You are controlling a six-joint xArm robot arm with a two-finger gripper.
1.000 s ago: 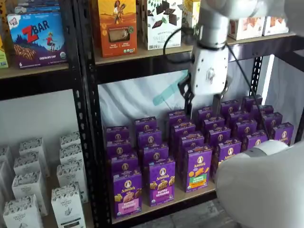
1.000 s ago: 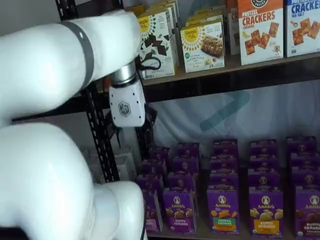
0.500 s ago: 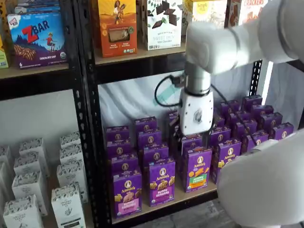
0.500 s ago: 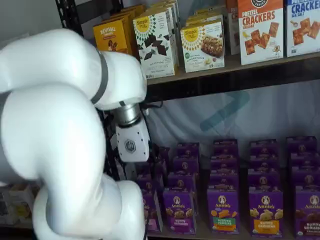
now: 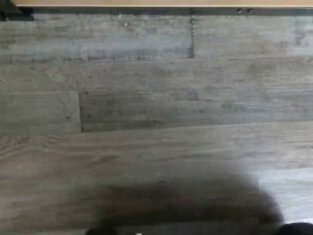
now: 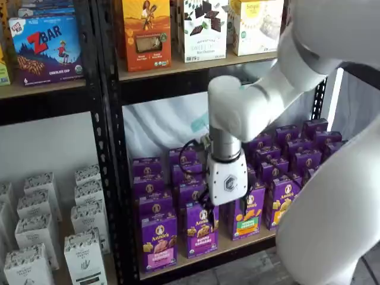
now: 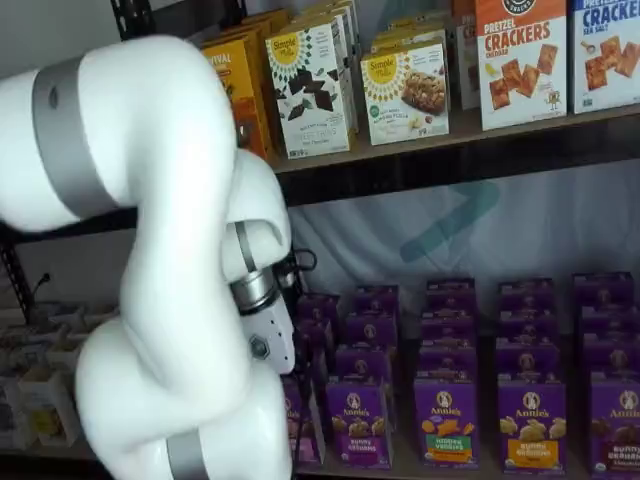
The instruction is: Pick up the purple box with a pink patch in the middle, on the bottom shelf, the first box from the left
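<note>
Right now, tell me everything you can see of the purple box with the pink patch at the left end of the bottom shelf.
The purple box is an upright cardboard carton with a round white Annie's logo, a snack picture and a pink band low on its front. It stands at the front left of the bottom shelf, first in its column, with a similar purple carton beside it and more behind. The claw hangs to its right, not touching it.

In a shelf view the tool's white body (image 6: 227,183) covers its own black fingers, so their spread cannot be read, and the arm (image 7: 160,250) hides much of the bottom shelf (image 7: 420,468) in both shelf views. The purple box (image 6: 158,241) shows whole in only one shelf view. The wrist view gives only blurred grey floor planks (image 5: 146,98), with perhaps a dark shadow over them.
</note>
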